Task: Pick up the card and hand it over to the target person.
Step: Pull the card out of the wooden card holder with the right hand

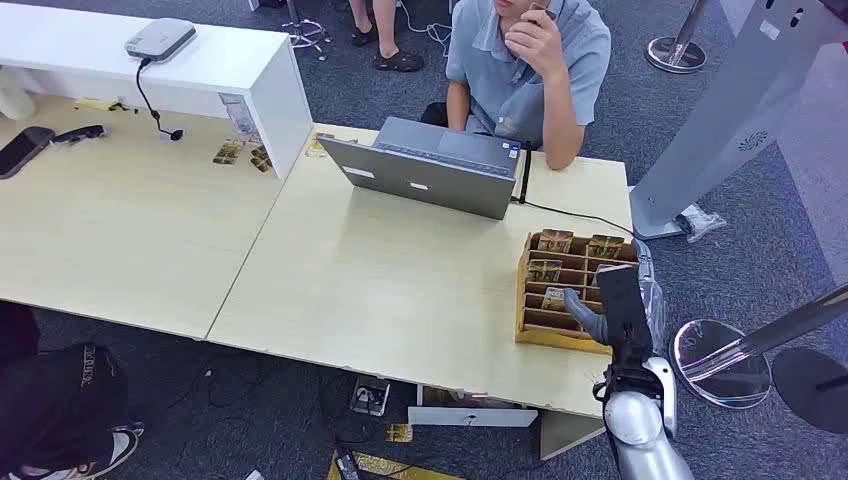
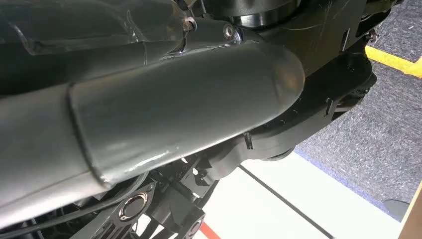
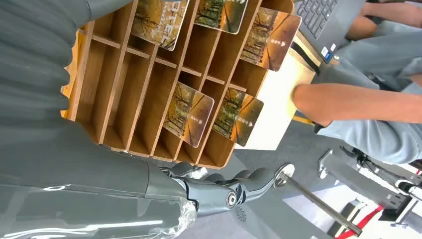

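A wooden card rack (image 1: 530, 325) stands at the table's right end, with several brown-and-orange cards (image 1: 555, 241) upright in its slots. My right hand (image 1: 608, 312) hovers over the rack's near right corner, thumb stretched toward the slots, gripping nothing. In the right wrist view the cards (image 3: 188, 113) lean in the rack (image 3: 124, 89), and my dark fingers (image 3: 234, 191) lie extended along the rack's outer side, apart from the cards. The person (image 1: 530, 70) sits behind a laptop, one forearm (image 3: 358, 102) resting on the table. My left hand (image 2: 174, 109) is a close grey blur; its fingers cannot be read.
An open grey laptop (image 1: 420, 175) with a cable sits mid-table. A white shelf (image 1: 200, 70) with a projector (image 1: 160, 38) stands at back left, with loose cards (image 1: 228, 152) and a phone (image 1: 22, 150) nearby. Stanchion bases (image 1: 720, 360) and a grey panel (image 1: 740, 110) stand right of the table.
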